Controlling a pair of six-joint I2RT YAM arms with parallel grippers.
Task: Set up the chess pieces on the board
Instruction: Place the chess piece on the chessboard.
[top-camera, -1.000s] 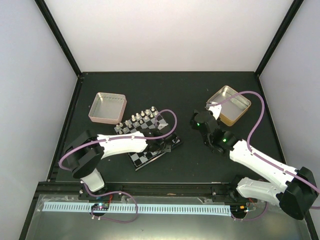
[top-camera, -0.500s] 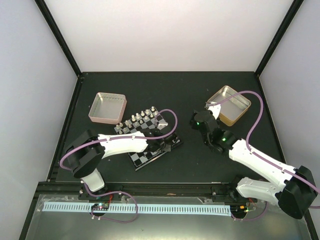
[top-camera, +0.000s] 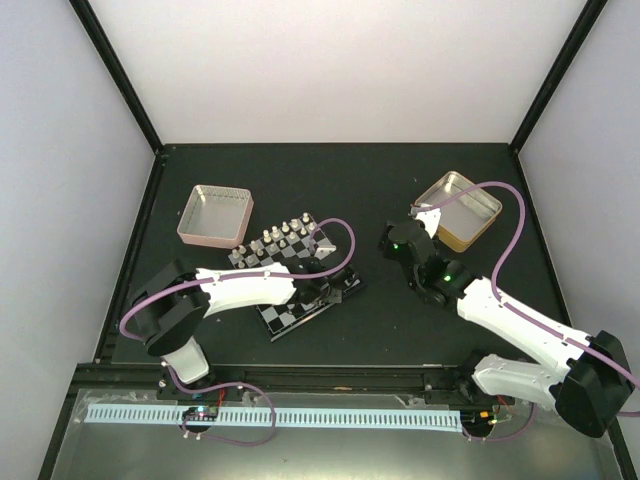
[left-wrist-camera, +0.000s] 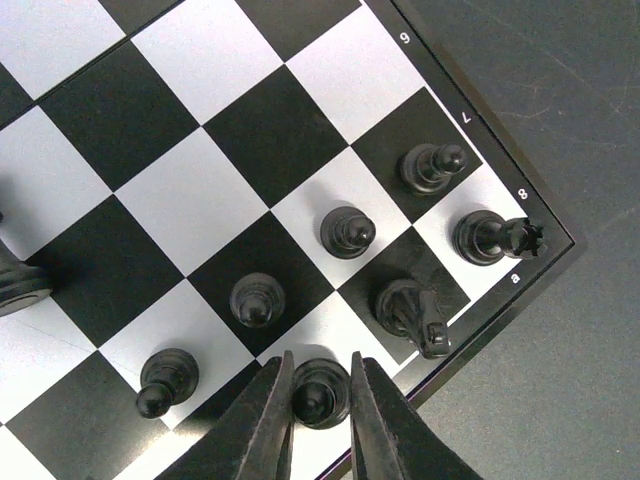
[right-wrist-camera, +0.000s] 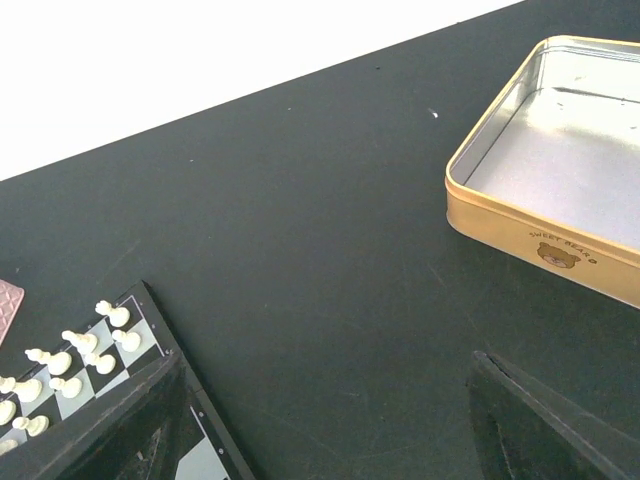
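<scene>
Chess pieces (left-wrist-camera: 348, 232) stand on the board (top-camera: 285, 318), just right of a pink tin (top-camera: 190, 232) on the bench (right-wrist-camera: 330, 200). My left fingers (left-wrist-camera: 262, 425) straddle one black piece (left-wrist-camera: 320, 393) at the board's edge; whether they grip or merely flank it, I cannot tell. My right fingers (right-wrist-camera: 530, 430) are spread wide and empty, near a gold tin (right-wrist-camera: 520, 245).

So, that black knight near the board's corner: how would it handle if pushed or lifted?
Probably light and stiff: the knight is a tiny moulded piece. It stands tall on a small round base, so a sideways push may tip it. Its glossy finish might slip when pinched.
</scene>
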